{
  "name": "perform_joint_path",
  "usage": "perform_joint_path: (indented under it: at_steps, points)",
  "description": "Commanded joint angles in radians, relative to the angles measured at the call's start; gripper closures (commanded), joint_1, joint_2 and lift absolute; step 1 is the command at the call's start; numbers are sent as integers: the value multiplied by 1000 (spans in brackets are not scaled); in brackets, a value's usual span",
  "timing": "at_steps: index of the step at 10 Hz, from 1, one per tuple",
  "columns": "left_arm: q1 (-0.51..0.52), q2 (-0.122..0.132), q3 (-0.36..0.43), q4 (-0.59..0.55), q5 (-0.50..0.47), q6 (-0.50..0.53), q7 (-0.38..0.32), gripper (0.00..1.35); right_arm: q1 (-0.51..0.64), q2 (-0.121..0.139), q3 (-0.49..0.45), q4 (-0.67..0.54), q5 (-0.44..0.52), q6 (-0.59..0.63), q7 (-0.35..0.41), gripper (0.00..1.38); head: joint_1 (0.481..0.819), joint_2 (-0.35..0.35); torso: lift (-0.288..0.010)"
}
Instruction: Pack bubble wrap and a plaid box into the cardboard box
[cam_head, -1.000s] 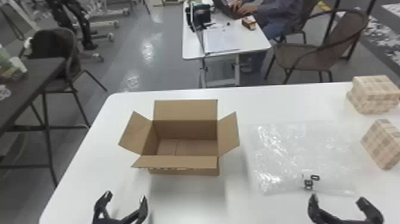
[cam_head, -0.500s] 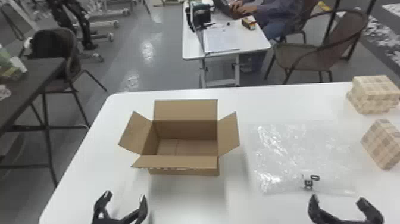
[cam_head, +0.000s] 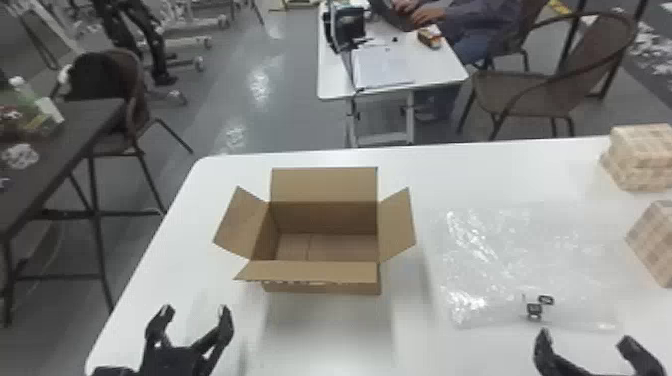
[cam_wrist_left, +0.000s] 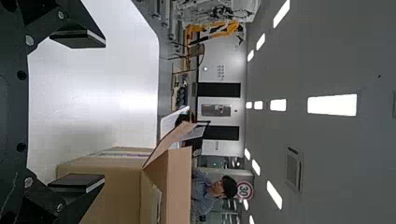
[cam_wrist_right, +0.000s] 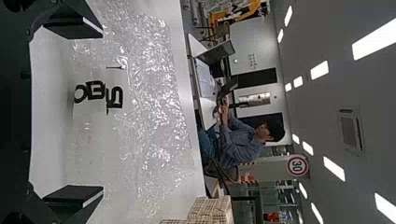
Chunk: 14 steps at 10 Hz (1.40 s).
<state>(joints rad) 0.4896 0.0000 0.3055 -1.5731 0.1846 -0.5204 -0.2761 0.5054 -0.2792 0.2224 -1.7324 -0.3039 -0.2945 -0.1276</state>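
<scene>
My left gripper (cam_head: 196, 312) stands open at the table's near left, in front of the open, empty cardboard box (cam_head: 325, 286). In the left wrist view the left gripper (cam_wrist_left: 77, 111) has its fingers wide apart, the cardboard box (cam_wrist_left: 116, 186) beyond one of them. Clear bubble wrap (cam_head: 500, 260) lies flat to the right of the box. Just on its near side my right gripper (cam_head: 582, 337) is open; in the right wrist view the right gripper (cam_wrist_right: 74, 114) faces the bubble wrap (cam_wrist_right: 149, 93) with nothing held. Plaid boxes (cam_head: 642, 157) (cam_head: 657, 240) sit at the right edge.
The white table (cam_head: 500, 172) carries everything. Four flaps of the cardboard box spread outward, the side ones leaning left and right. A dark table (cam_head: 65, 145) stands off to the left, and a smaller white desk (cam_head: 385, 75) and a chair (cam_head: 525, 92) are beyond the far edge.
</scene>
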Motion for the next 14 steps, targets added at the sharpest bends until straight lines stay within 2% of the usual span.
perform_joint_path:
  at_steps: [1,3,5,8,11,14]
  points:
    - [-3,-3,44,-59,36,62,0,268,-4,0,0,2,-1,0,3,116,695,210,-110]
    - [-23,-3,70,-131,134,175,-5,302,-4,0,0,5,-9,0,8,116,695,261,-110]
    - [-97,-3,86,-153,173,284,-91,302,-5,0,0,8,-15,0,13,116,695,275,-110]
    - [-189,-3,30,-156,263,454,-129,317,-7,0,0,13,-23,0,23,117,695,228,-110]
    - [-259,-3,34,-136,274,599,-164,354,-7,0,0,16,-32,0,25,113,695,175,-110]
    - [-290,-3,69,-110,225,594,-167,631,-7,0,0,17,-35,0,28,116,695,164,-110]
